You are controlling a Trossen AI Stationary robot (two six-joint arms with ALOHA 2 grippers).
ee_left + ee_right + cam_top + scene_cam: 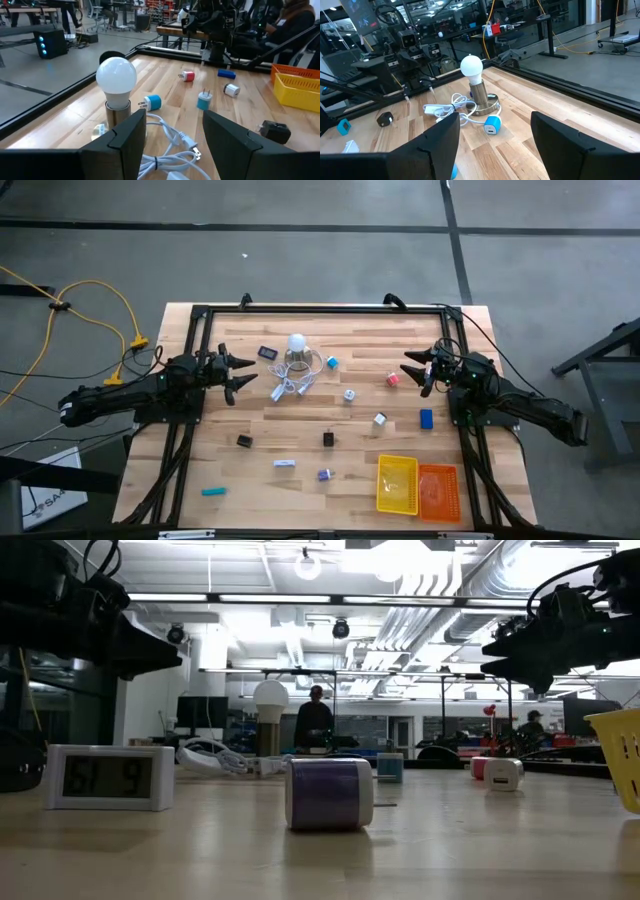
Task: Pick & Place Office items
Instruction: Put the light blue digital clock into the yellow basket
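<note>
Lamp (296, 346) sits table-centre, far side; cord (291, 386) coiled just before it. Trays (397, 483) well right of lamp, near edge; stick (213, 491) left of lamp, near edge.

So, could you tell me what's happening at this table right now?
Nothing is being handled yet. The left gripper and right gripper both hang open and empty over the table, facing each other. Small office items lie scattered between them around a bulb lamp. The yellow tray and orange tray wait near the right arm.
</note>
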